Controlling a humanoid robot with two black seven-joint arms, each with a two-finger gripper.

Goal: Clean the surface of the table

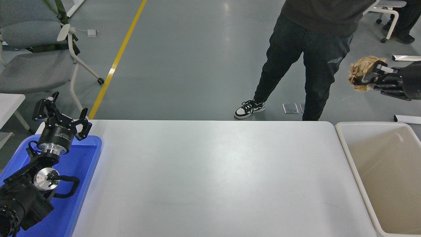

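The white table surface [210, 177] fills the middle of the head view. My right gripper [363, 78] comes in from the right edge, raised high beyond the table's far right corner. It is shut on a crumpled brown paper ball [360, 69], which hangs over the floor just beyond the beige-white bin [342, 140]. My left gripper [62, 113] is parked at the lower left above the blue tray [88, 158], with its fingers spread open and empty.
A person in dark clothes [312, 59] stands at the table's far side, right of centre. The bin stands against the table's right end. A grey office chair [36, 56] stands at the far left by a yellow floor line.
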